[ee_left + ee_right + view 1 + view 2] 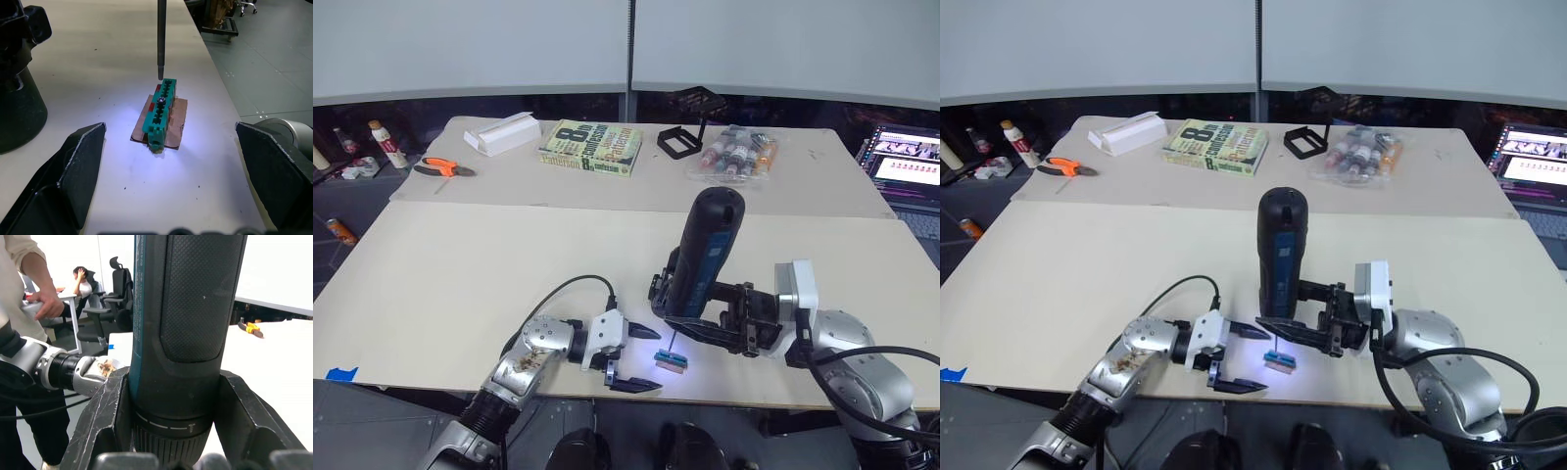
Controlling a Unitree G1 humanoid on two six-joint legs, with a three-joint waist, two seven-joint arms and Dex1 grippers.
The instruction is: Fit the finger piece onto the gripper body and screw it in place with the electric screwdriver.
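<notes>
The electric screwdriver, a dark blue-black cylinder, stands upright with my right gripper shut on its lower body. Its thin bit points down, the tip just above one end of a small green-and-brown block lit by its white light. My left gripper is open near the table's front edge, its fingers spread on either side of the block without touching it. A black round-based assembly, apparently the gripper body, stands just beyond the block, beside the screwdriver. The finger piece is out of view.
On the far table lie a white box, a book, orange pliers, a black wire frame and a pack of small bottles. A laptop sits at far right. A person's hand shows behind my left arm.
</notes>
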